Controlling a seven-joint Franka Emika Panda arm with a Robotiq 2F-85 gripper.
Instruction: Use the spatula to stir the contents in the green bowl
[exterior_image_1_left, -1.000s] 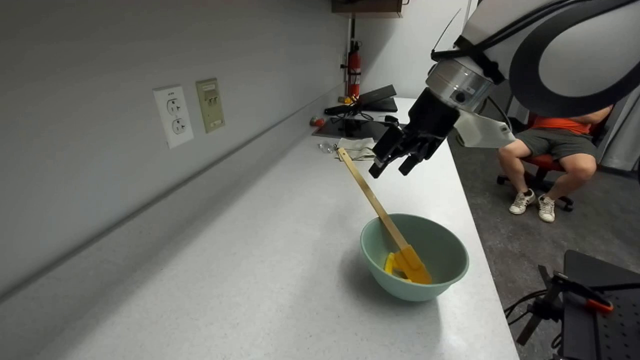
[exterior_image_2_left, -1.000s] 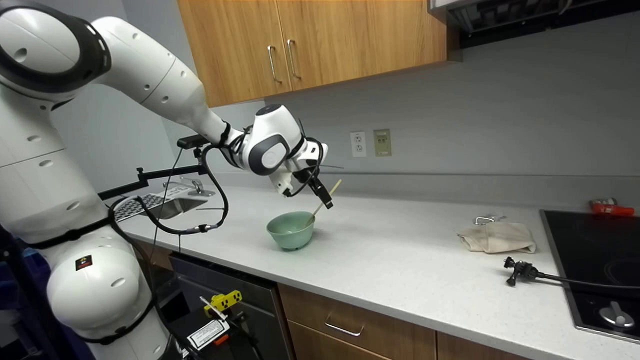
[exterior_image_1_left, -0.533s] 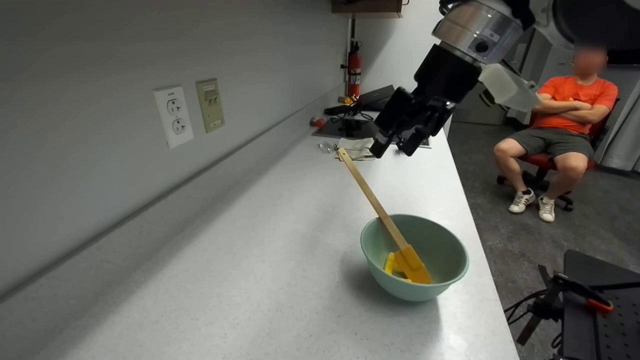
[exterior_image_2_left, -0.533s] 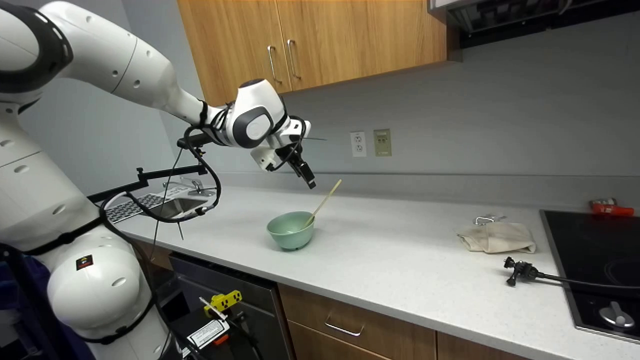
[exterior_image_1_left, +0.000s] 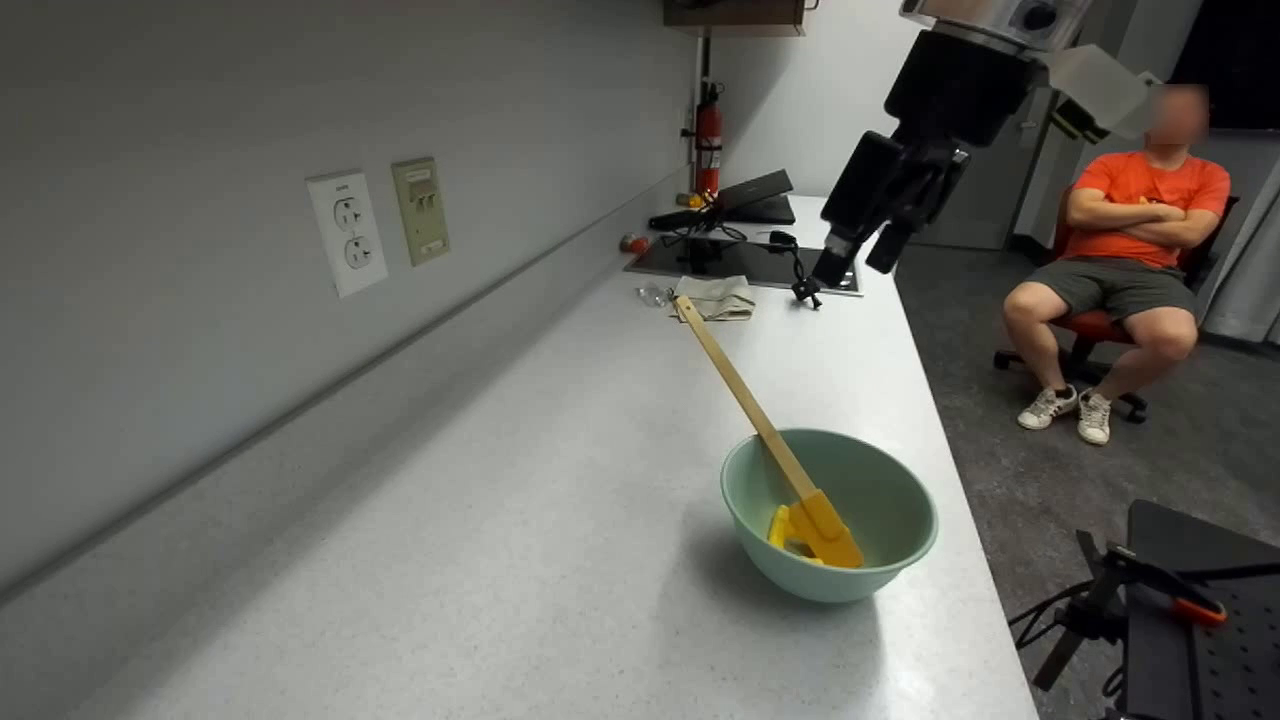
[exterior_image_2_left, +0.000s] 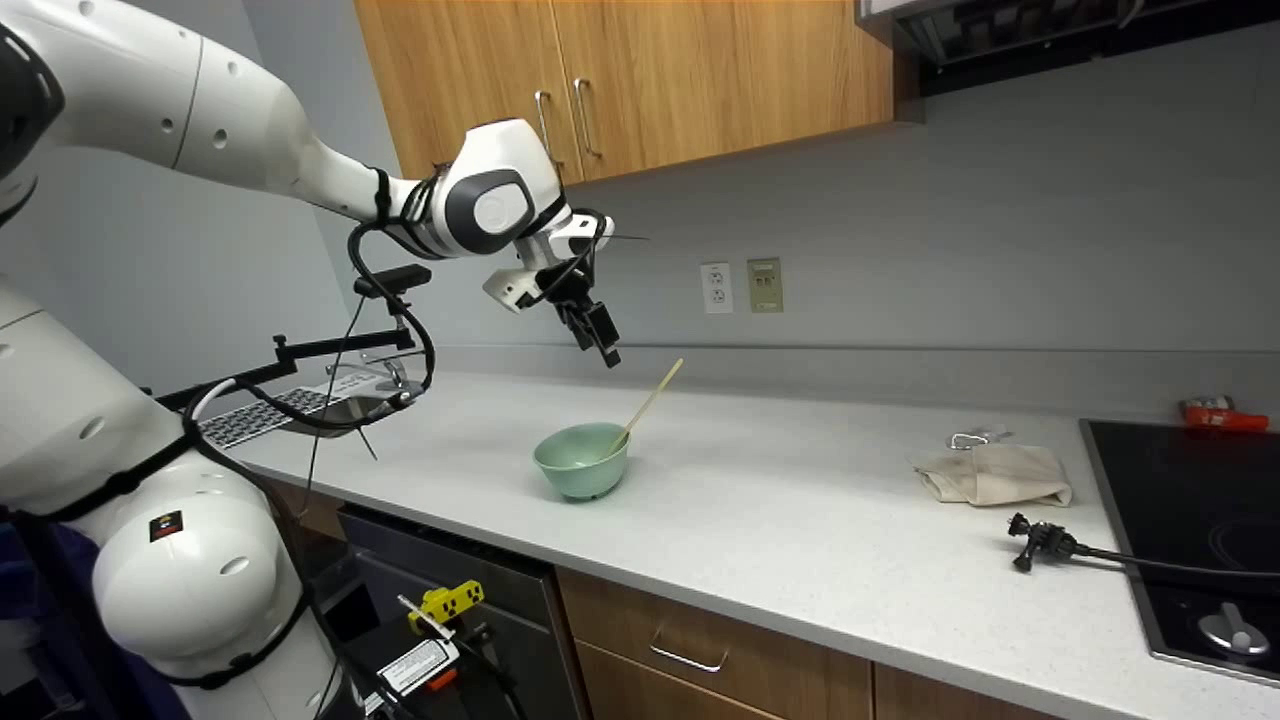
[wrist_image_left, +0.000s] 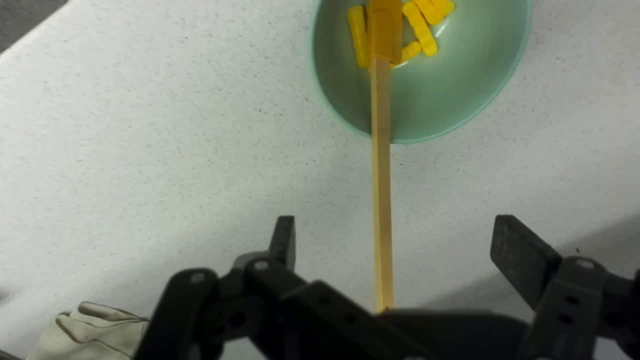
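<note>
The green bowl (exterior_image_1_left: 885, 490) stands upright on the counter; it also shows in an exterior view (exterior_image_2_left: 575, 475) and in the wrist view (wrist_image_left: 460, 90). The spatula (exterior_image_1_left: 745, 398) leans on its rim, orange head inside and wooden handle sticking out, seen too in an exterior view (exterior_image_2_left: 655, 393) and the wrist view (wrist_image_left: 381, 165). The contents (wrist_image_left: 422, 32) are small yellow pieces beside and partly under the head, also seen in an exterior view (exterior_image_1_left: 779, 527). My gripper (exterior_image_1_left: 857, 262) is open and empty, above and apart from the handle. In the wrist view the handle appears between the fingers (wrist_image_left: 394, 222).
A folded cloth (exterior_image_2_left: 1000, 475) lies toward the black cooktop (exterior_image_2_left: 1190, 500), with a black clamp (exterior_image_2_left: 1045, 540) near it. A wall with outlets (exterior_image_2_left: 716, 288) runs behind the counter. Wooden cabinets (exterior_image_2_left: 700, 90) hang above. A person (exterior_image_1_left: 1140, 225) sits beyond the counter edge.
My gripper has moved up and away from the spatula handle, to the right in an exterior view, and its tilt has become steeper. The bowl, spatula and contents have not moved.
</note>
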